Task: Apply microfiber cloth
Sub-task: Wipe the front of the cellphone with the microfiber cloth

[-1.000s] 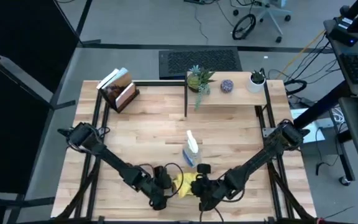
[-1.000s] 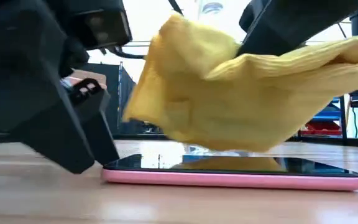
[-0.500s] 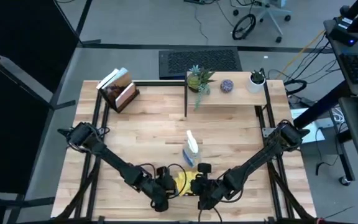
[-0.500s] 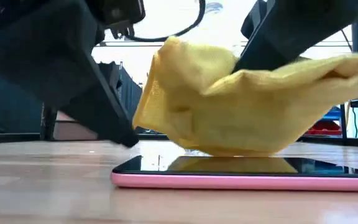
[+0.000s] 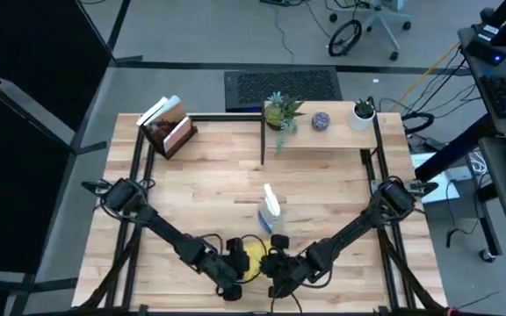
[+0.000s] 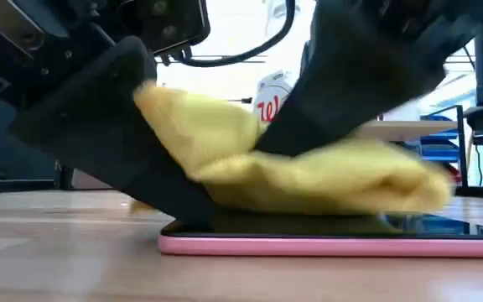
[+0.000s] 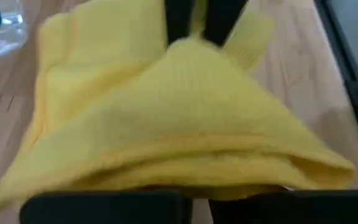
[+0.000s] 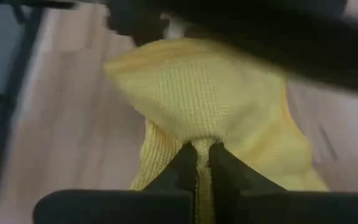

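Where it drapes the phone (image 6: 325, 245) — microfiber cloth (image 6: 309, 172) pinched in right tool (image 8: 202, 163); left tool's grip (image 5: 238, 263) unclear.

Near the table's (image 5: 209, 189) front edge, the left gripper (image 5: 238, 265) and right gripper (image 5: 271, 263) meet over the yellow microfiber cloth (image 5: 254, 254). A spray bottle (image 5: 271, 211) lies just behind it. Books (image 5: 167, 124) and potted plants (image 5: 281, 112) line the back edge.

Light wooden bench (image 5: 209, 180), books in a holder (image 5: 169, 125) at the far left, potted plant (image 5: 281, 112), small ball (image 5: 321, 121), white pot (image 5: 363, 113), spray bottle (image 5: 271, 211) near centre, pink-edged phone (image 6: 325, 239) at the near edge
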